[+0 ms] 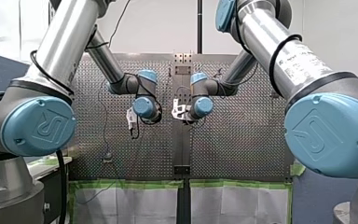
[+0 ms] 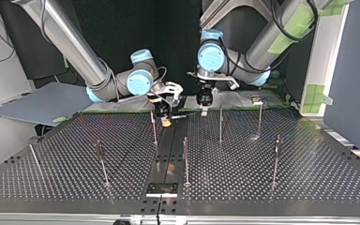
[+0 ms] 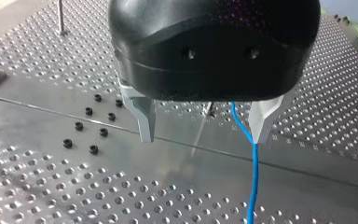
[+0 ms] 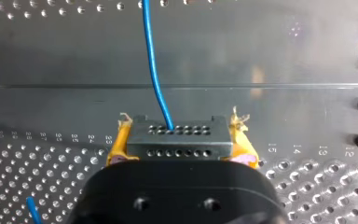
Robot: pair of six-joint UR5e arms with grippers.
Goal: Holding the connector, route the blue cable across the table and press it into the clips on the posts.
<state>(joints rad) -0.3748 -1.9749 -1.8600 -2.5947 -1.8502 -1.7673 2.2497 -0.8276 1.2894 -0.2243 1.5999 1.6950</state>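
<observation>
Two tools hang close together over the bench (image 2: 262,187), at its far middle in the top view, low above its smooth centre strip (image 4: 261,51).

My right tool (image 4: 181,136) is pressed in on the connector (image 4: 177,140), a grey block with two rows of small holes. The yellow pads (image 4: 116,144) bear on its two short ends, so its long axis runs across from pad to pad. The holed face points straight ahead, away from the tool. The blue cable (image 4: 151,60) leaves one hole in the upper row and runs ahead over the strip with a slight bend. A second short stretch of blue shows beside the tool's black body, over the perforated part.

My left tool (image 3: 203,128) is spread wide and grips nothing. Its metal fingers (image 3: 142,119) point down at the bench. The cable comes from under the black body, passes through the gap close by one finger, and goes on past that fingertip over the holes. I cannot tell whether it touches the finger. A thin metal rod (image 3: 200,133) shows in the gap beyond the fingers.

In the top view the cable is only a faint line, lying roughly level from my right tool at the view's left toward my left tool. Several thin posts (image 2: 185,159) stand upright on the bench, most of them nearer the camera than the tools.
</observation>
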